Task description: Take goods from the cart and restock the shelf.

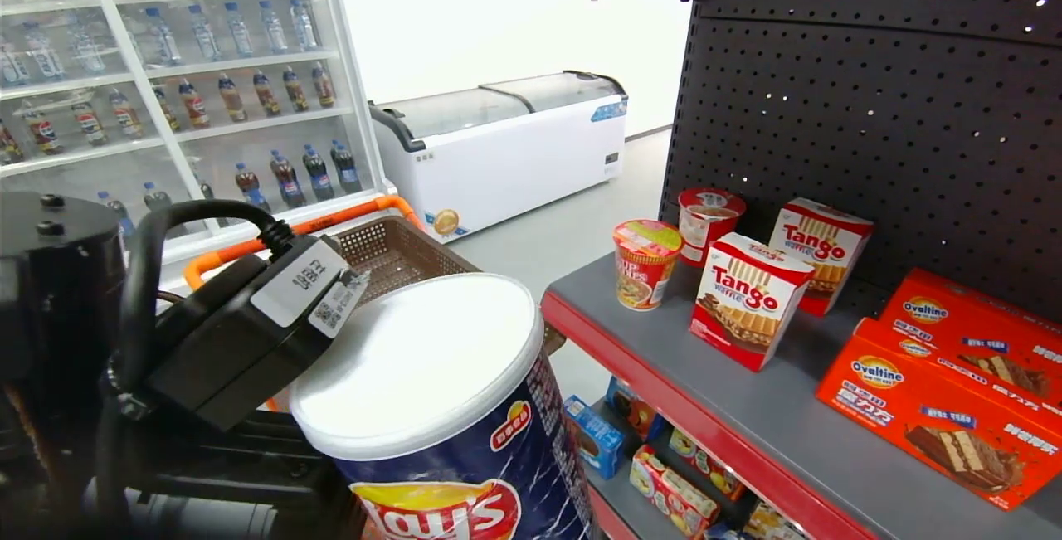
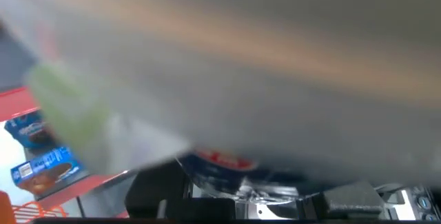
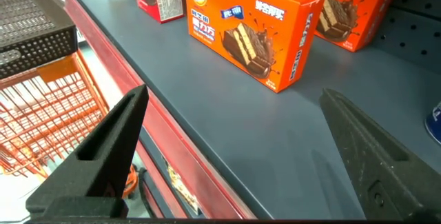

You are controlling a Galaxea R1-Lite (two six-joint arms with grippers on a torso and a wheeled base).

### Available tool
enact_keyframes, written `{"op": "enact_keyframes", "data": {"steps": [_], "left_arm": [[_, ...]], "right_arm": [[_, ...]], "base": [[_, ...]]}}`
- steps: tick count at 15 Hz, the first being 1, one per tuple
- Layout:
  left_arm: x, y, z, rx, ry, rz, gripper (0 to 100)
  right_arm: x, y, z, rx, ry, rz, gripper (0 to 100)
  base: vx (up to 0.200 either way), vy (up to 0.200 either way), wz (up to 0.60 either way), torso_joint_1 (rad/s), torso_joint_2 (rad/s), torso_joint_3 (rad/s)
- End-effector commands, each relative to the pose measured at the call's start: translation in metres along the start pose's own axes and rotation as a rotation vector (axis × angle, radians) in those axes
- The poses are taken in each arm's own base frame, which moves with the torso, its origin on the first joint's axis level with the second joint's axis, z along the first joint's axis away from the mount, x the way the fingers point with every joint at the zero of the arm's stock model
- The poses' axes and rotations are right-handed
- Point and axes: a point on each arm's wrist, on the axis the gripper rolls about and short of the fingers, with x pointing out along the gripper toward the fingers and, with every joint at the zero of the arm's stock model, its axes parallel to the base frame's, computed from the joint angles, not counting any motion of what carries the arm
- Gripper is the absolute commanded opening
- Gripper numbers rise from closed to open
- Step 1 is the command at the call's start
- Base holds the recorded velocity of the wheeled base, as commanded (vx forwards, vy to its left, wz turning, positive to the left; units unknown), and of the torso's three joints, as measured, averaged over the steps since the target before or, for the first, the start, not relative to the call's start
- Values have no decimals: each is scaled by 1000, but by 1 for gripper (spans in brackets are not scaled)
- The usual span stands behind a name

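A tall blue chip canister (image 1: 448, 407) with a white lid hangs in the air, close in front, left of the grey shelf board (image 1: 747, 415). The canister (image 2: 220, 163) fills the space between the jaws of my left gripper (image 2: 255, 198), which is shut on it. The left wrist (image 1: 241, 324) sits against the canister's left side. My right gripper (image 3: 234, 162) stands open above the bare grey shelf board (image 3: 227, 114), just in from its red front edge, with nothing between its fingers (image 3: 103, 158).
On the shelf stand two noodle cups (image 1: 645, 262), two wafer boxes (image 1: 747, 299) and orange chocolate wafer boxes (image 1: 929, 407) (image 3: 251, 27). The orange cart (image 1: 299, 229) with a brown basket (image 1: 394, 250) is left of the shelf. Snack packs (image 1: 672, 490) fill the lower shelf.
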Motion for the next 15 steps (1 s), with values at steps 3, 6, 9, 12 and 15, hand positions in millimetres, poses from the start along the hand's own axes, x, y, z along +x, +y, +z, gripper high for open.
{"op": "enact_keyframes", "data": {"steps": [3,6,9,12,15], "left_arm": [[-2,-3,0,8,-4,-4,0],[0,-2,0,8,-4,-6,0],[2,0,-1,3,3,-7,0],[5,2,-1,-1,7,-6,0],[6,3,-2,-3,9,-5,0]], "right_arm": [[0,0,0,-2,1,1,100],[0,0,0,-2,1,1,100],[0,0,0,-2,1,1,100],[0,0,0,-2,1,1,100],[0,0,0,-2,1,1,100]], "base": [[0,0,-600,-2,4,2],[0,0,-600,7,5,-4],[0,0,-400,-2,0,0],[0,0,0,0,0,0],[0,0,0,0,0,0]]}}
